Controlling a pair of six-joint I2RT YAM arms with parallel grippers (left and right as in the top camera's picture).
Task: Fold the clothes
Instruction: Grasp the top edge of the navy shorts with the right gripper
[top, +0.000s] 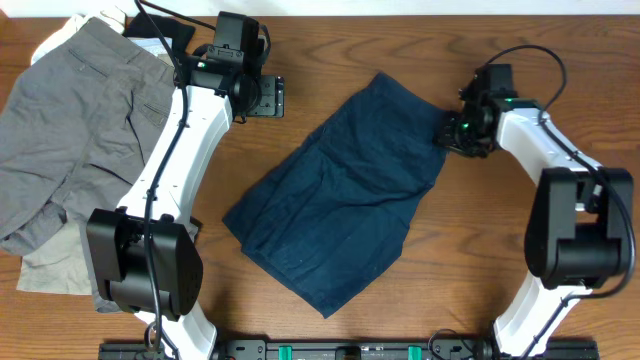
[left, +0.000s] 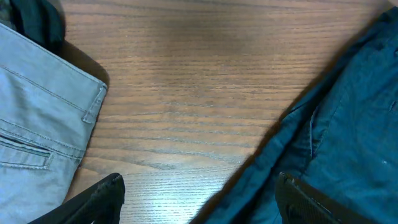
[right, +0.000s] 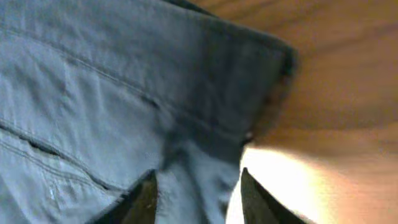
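The dark navy shorts (top: 340, 205) lie flat and folded over in the middle of the table, running from upper right to lower left. My right gripper (top: 448, 136) is at their upper right edge. In the right wrist view its fingers (right: 199, 196) are parted and straddle a puckered bit of the navy cloth (right: 124, 93) at the hem, next to bare wood. My left gripper (top: 264, 97) is wide open and empty over bare table, left of the shorts' upper edge. In the left wrist view its fingers (left: 199, 199) frame wood, with the navy cloth (left: 348, 124) at the right.
Grey shorts (top: 75, 140) lie spread at the far left over beige and white garments (top: 55, 265); their waistband corner shows in the left wrist view (left: 43, 106). A dark garment (left: 37, 22) lies at the back left. The table's front edge holds the arm bases.
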